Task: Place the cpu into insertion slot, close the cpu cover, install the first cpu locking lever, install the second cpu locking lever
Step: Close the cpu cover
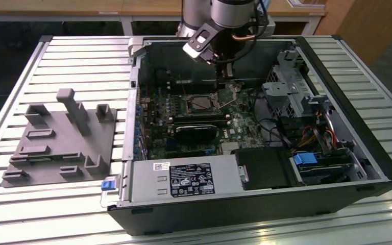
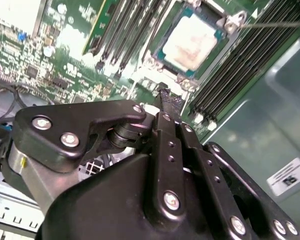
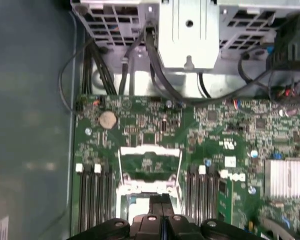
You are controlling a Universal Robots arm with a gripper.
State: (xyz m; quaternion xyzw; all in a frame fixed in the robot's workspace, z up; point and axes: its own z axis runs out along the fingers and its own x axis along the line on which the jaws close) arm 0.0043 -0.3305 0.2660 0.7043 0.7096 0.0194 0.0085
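Cpu (image 2: 192,42) seated pale top up in insertion slot (image 2: 157,54), on green board inside open computer case (image 1: 250,209) on slatted desk (image 1: 80,51). Cpu cover (image 3: 150,149) flipped open, lying back just beside slot. Hand (image 3: 161,200) poised over board near slot, fingers pressed together, gripping nothing. Grey fixture (image 1: 59,138) on desk at exterior view's left, apart from case.

We list: computer case (image 1: 250,212) lying open on the table (image 1: 73,56); tray (image 1: 53,148) on the table, at the exterior view's left of the case; circuit board (image 1: 244,133) inside the case; insertion slot (image 1: 201,103) on the board; cpu (image 2: 190,44) in the slot; memory slots (image 2: 125,30) on either side; gripper (image 1: 224,76) above the board, near the slot.
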